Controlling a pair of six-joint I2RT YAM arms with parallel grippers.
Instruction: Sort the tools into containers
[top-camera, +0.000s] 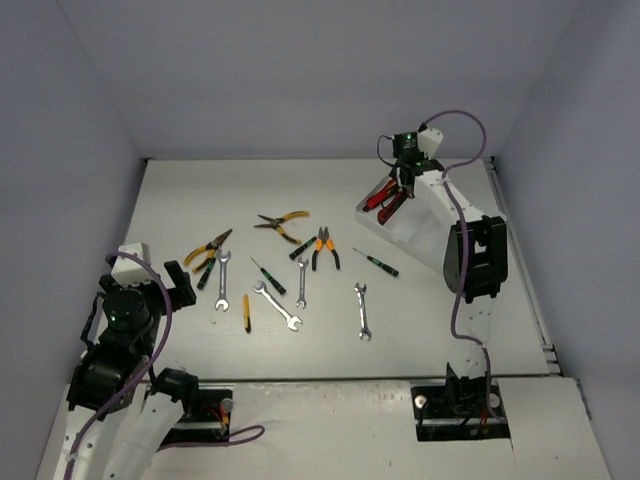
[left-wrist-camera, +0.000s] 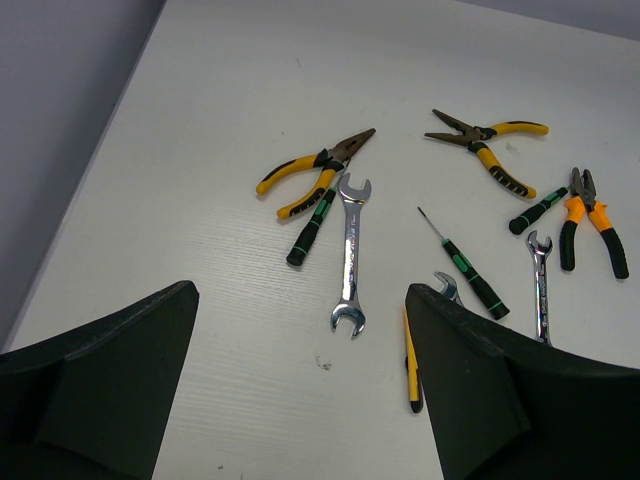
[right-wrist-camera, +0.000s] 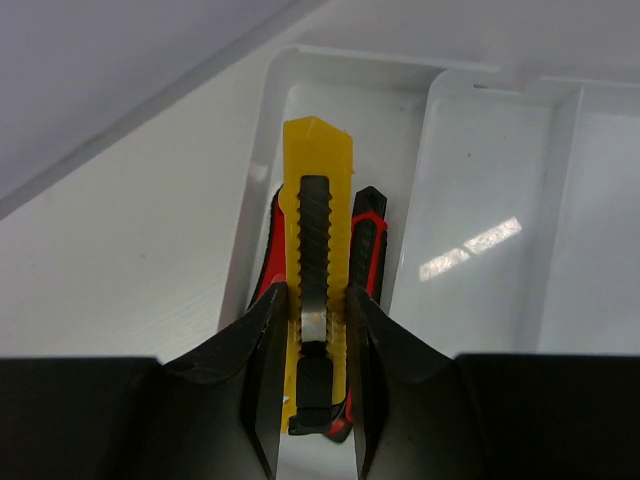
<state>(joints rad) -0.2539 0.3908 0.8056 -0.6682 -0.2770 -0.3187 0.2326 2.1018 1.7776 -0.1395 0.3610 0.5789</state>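
At the near left edge of the table (left-wrist-camera: 200, 150), our left gripper (left-wrist-camera: 300, 295) hangs with jaws spread wide, empty, short of unsorted pliers (left-wrist-camera: 310, 170) and wrenches (left-wrist-camera: 350, 255). Farther off, our right gripper (right-wrist-camera: 315, 300) clenches the yellow utility knife (right-wrist-camera: 318, 170) over the outer compartment of the tray (right-wrist-camera: 460, 75). We judge this the drop-off: lower, then release. The right wrist view shows red-black knives (right-wrist-camera: 368, 240) lying beneath; the top view alone shows tray and pliers together.
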